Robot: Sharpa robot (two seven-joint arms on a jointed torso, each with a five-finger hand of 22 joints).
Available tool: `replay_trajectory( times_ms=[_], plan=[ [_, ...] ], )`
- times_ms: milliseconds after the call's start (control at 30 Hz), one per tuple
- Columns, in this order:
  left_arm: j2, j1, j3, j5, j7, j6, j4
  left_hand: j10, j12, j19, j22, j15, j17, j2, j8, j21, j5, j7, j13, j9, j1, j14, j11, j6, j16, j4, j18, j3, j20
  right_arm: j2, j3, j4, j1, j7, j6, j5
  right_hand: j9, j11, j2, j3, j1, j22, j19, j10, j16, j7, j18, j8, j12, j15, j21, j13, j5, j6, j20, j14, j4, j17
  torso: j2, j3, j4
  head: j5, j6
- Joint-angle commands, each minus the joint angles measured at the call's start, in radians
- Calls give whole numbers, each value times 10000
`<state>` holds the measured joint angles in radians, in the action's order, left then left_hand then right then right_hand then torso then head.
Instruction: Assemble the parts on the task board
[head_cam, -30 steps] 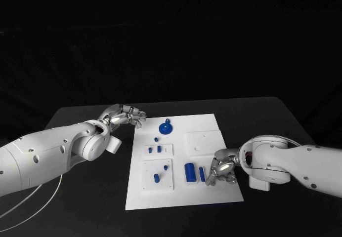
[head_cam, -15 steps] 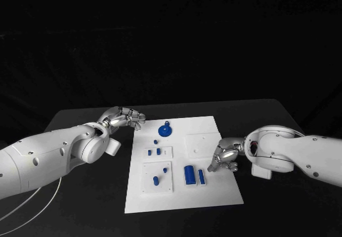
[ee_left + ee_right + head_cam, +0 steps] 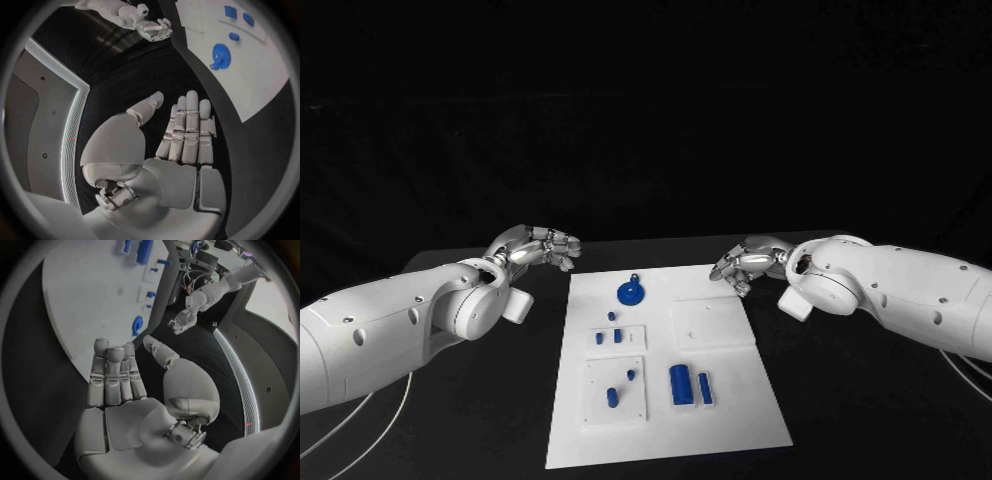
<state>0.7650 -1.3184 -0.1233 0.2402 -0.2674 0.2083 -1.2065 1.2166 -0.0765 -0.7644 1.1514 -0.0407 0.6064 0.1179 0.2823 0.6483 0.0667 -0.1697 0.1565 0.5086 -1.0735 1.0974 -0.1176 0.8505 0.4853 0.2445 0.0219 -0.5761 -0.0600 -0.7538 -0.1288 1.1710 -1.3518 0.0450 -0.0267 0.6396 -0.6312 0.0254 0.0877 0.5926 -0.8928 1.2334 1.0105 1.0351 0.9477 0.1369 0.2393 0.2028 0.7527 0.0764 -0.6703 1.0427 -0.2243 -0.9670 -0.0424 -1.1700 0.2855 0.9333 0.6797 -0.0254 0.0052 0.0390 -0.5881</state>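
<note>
The left silver hand (image 3: 538,246) hovers over the black counter (image 3: 473,400) just past the far left corner of the flat white task board (image 3: 733,400), fingers loose and holding nothing. On the board lie small blue parts; the round blue gear-like part (image 3: 632,293) lies nearest this hand, toward the board's middle. The long blue block (image 3: 682,384) points front to back. The right silver hand (image 3: 740,266) hovers at the far right corner, also empty. Both wrist views show partly curled fingers (image 3: 187,130), as the head view does.
</note>
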Motion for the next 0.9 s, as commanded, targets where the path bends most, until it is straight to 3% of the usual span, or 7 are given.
replay_trajectory(
  times_ms=[33,367,567,600,667,733,900],
  plan=[
    [-225,-101,30,-466,-276,-226,435,-13,9,121,22,-85,26,-35,59,-108,-35,28,3,-12,-115,-134,22,82,-186,120,140,1,83,505,180,-821,156,-1523,734,-1929,-27,251,-37,-71,-308,-371,-835,-456,-1085,189,-155,-107,-787,-332,777,-797,179,338,-319,532,56,-535,-89,51,42,115,296],
    [-1072,-144,39,-2415,-695,-24,1707,-2008,143,2001,-34,-1233,-708,-34,-425,-1243,21,110,-711,-289,270,-2828,-354,-927,-2175,149,148,255,1210,1511,783,-2558,821,-2716,603,-3483,375,1349,-96,-1211,-1119,-1141,-5504,-1245,-5961,334,-1282,-314,-5280,-2588,3519,-6380,195,1216,-1387,3949,110,-3701,-319,74,-37,52,593],
    [-1220,-133,39,-2496,-801,-79,1809,-2743,130,2583,47,-1334,-901,-3,-566,-1543,48,163,-899,-303,556,-3336,-311,-1418,-2496,50,0,698,1329,1738,927,-3061,1117,-2914,624,-3668,695,1432,-184,-1737,-965,-1170,-5713,-1034,-6278,488,-1240,-501,-5863,-2592,3753,-7507,145,1870,-1514,4068,51,-4294,-353,24,-22,-99,765],
    [-1141,-119,31,-1959,-452,-6,1743,-12166,765,7644,-3499,407,-6064,-1179,-2823,-6483,-667,1697,-1565,-5086,3640,-10974,1176,-8505,-4853,-2445,-219,5761,600,1676,877,-2910,1048,-2311,584,-3134,6312,-254,-877,-5926,8928,-4598,-10105,-10351,-9477,-1369,-2393,-2028,-7527,-764,6703,-10427,2243,9670,424,11700,-2855,-9333,-320,70,-30,-6,678],
    [-1129,-93,43,-1963,-472,47,1692,-12166,765,7644,-3807,407,-6064,-1179,-2823,-6483,-667,1697,-1565,-5086,10735,-10974,1176,-8505,-4853,-2445,-219,5761,600,1662,880,-2860,1062,-2335,637,-3157,6312,-254,-877,-5926,8928,-4913,-10105,-10351,-9477,-1369,-2393,-2028,-7527,-764,6703,-10427,2243,9670,424,11700,-2855,-9333,-347,75,-30,-15,658],
    [-1097,-24,72,-1974,-522,184,1561,-12166,765,7644,-4360,407,-6064,-1179,-2823,-6483,-667,1697,-1565,-5086,10735,-10974,1176,-8505,-4853,-2445,-219,5761,600,1626,888,-2732,1099,-2397,775,-3218,6312,-254,-877,-5926,8928,-12334,-10105,-10351,-9477,-1369,-2393,-2028,-7527,-764,6703,-10427,2243,9670,424,11700,-2855,-9333,-415,87,-32,-41,605],
    [-916,368,240,-2036,-813,971,808,-12166,765,7644,-11514,407,-6064,-1179,-2823,-6483,-667,1697,-1565,-5086,10735,-10974,1176,-8505,-4853,-2445,-219,5761,600,1418,932,-1992,1310,-2755,1567,-3568,6312,-254,-877,-5926,8928,-12334,-10105,-10351,-9477,-1369,-2393,-2028,-7527,-764,6703,-10427,2243,9670,424,11700,-2855,-9333,-812,157,-40,-188,299]
  ],
)
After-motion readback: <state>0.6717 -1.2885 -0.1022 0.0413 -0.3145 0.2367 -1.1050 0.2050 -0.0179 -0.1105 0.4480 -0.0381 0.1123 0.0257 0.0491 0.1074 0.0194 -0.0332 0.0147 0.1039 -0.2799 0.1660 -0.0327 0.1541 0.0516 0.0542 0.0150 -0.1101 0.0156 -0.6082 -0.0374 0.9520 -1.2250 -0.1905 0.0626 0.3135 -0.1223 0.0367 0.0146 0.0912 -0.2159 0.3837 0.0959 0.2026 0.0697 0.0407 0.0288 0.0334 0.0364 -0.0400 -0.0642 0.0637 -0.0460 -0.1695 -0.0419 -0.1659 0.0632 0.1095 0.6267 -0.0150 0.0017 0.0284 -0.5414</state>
